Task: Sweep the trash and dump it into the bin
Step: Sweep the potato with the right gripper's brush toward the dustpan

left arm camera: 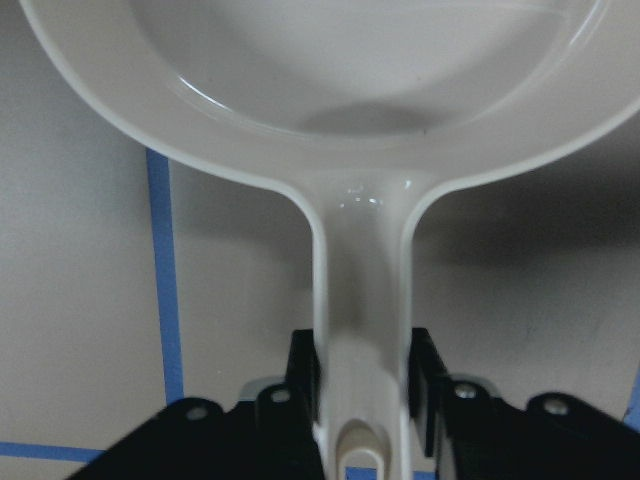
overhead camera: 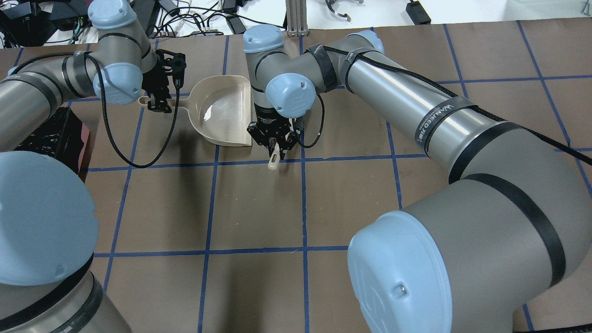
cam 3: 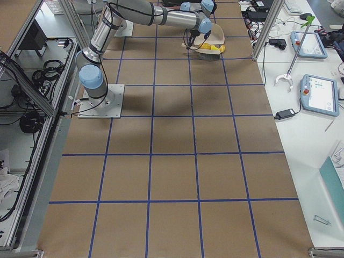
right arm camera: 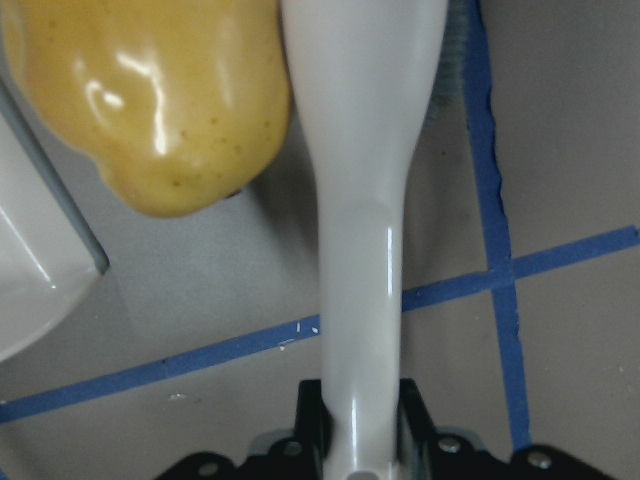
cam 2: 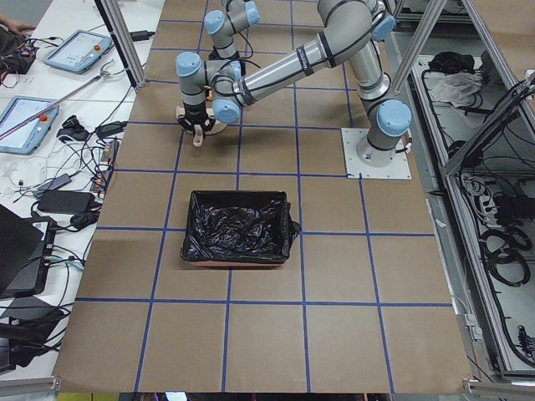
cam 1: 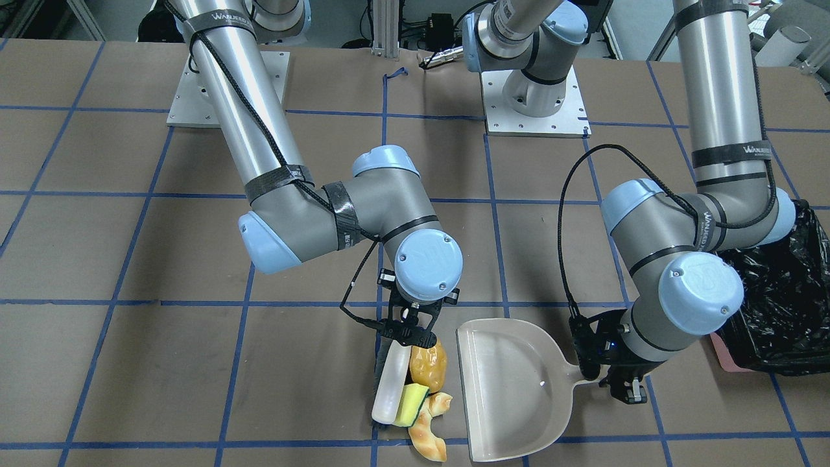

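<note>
My right gripper (cam 1: 410, 332) is shut on the white brush handle (right arm camera: 365, 250); the brush (cam 1: 391, 389) rests on the table against the trash. The amber lump (cam 1: 428, 364), the yellow-green sponge (cam 1: 412, 403) and the tan croissant piece (cam 1: 430, 433) lie between the brush and the beige dustpan (cam 1: 512, 389). The lump also shows in the right wrist view (right arm camera: 150, 100). My left gripper (cam 1: 619, 383) is shut on the dustpan handle (left arm camera: 360, 300); the pan is empty. The pink bin with its black bag (cam 2: 238, 227) stands apart on my left.
The bin's black bag (cam 1: 778, 305) lies close beside my left arm's wrist. Both arm bases (cam 1: 533, 104) stand at the back of the brown, blue-taped table. Tablets and cables lie on a side bench (cam 2: 50, 100) past the table's far edge.
</note>
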`<state>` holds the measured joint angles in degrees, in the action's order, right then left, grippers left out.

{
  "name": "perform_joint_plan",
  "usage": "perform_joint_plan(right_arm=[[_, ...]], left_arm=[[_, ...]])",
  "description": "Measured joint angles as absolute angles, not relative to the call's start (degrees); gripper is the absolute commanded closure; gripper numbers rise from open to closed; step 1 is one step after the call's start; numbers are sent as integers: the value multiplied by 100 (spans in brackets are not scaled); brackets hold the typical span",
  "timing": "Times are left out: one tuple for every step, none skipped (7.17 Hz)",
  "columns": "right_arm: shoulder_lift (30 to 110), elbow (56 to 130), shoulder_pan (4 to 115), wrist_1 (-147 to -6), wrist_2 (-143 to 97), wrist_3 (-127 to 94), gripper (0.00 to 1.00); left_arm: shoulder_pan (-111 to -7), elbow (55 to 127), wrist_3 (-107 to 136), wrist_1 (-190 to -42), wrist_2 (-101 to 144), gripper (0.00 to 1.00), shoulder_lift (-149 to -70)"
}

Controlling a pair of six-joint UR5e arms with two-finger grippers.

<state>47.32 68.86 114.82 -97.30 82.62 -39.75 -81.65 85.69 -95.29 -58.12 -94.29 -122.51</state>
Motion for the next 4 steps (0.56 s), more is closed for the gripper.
perform_joint_plan(right_arm=[[4712,6859,11520,-9737,8225,-4032,82],[4706,6834,11563,-9743,8160,-4086,82],[4701,6804,11603,-9746,8109,-4140,82],[4697,6787,11643,-9747,8083,-4188,82]], left_arm=[[-8165,8569,-9523,-5814,-9441,100,-12250],[-8165,8569,-9520,-5812,-9447,100,-12252],[-8165,8569,-9519,-5810,-9453,100,-12256],[-8165,8569,-9519,-5808,-9456,100,-12261]])
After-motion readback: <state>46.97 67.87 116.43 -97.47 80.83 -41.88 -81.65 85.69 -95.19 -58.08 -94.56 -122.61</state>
